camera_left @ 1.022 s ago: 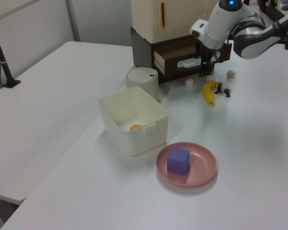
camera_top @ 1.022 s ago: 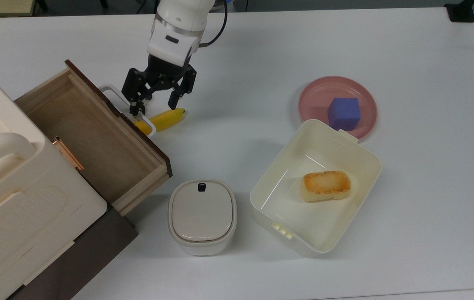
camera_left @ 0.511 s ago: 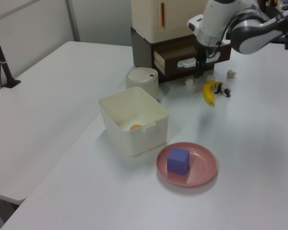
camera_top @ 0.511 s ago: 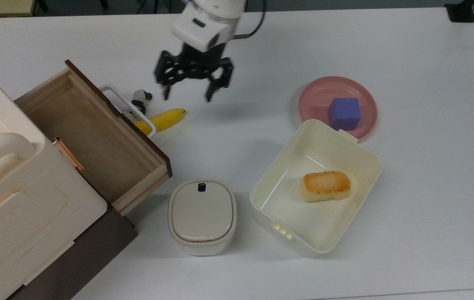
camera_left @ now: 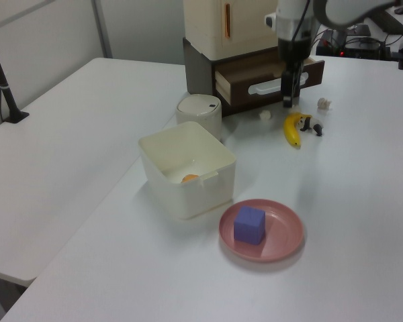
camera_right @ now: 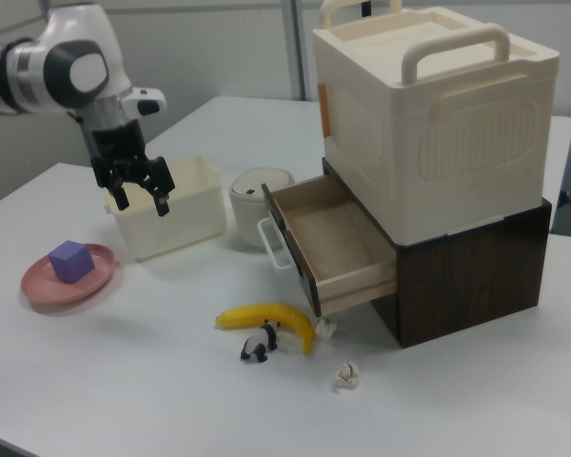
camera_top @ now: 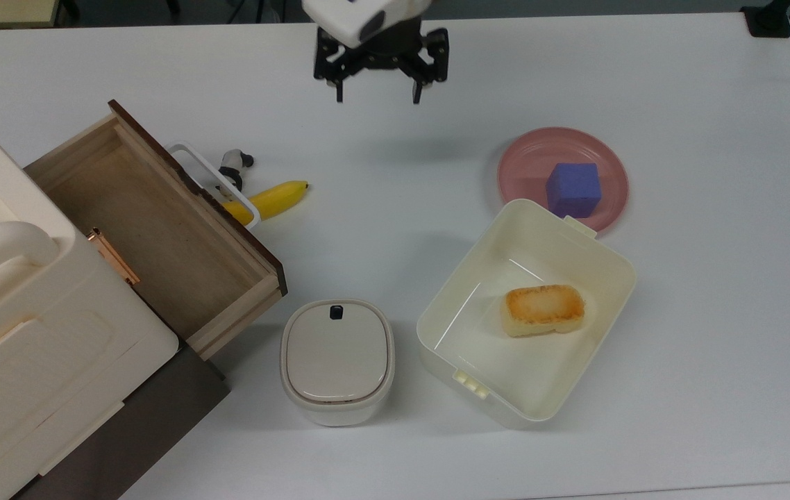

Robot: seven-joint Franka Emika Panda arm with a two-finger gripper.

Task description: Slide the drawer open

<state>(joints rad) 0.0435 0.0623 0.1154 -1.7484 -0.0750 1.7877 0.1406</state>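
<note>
Dark brown front panel and pale plywood walls mark the drawer (camera_top: 159, 229), found in the top view at the top view's left, pulled well out from under the cream case (camera_top: 27, 326). Its long axis runs diagonally, with the front and white loop handle (camera_top: 211, 180) facing the top view's upper right. The inside is bare. A banana (camera_top: 271, 200) lies just beside the handle. The gripper (camera_top: 377, 89) hangs at the top edge of the top view, well apart from the drawer, jaws spread wide and holding nothing, fingertips pointing down toward the white bench (camera_top: 714, 312).

Left view: the drawer (camera_left: 269, 79) projects from the dark cabinet (camera_left: 201, 67) toward the left view's right. The arm descends vertically in front of it, and the gripper (camera_left: 287, 94) is seen edge-on above the bench.

Right view: the drawer (camera_right: 328, 243) stands open toward the left view's opposite side, front facing the right view's left. The gripper (camera_right: 140, 195) hovers near the cream open box (camera_right: 176, 214), wrist upright, jaws parted and empty, clear of the handle (camera_right: 271, 246).
</note>
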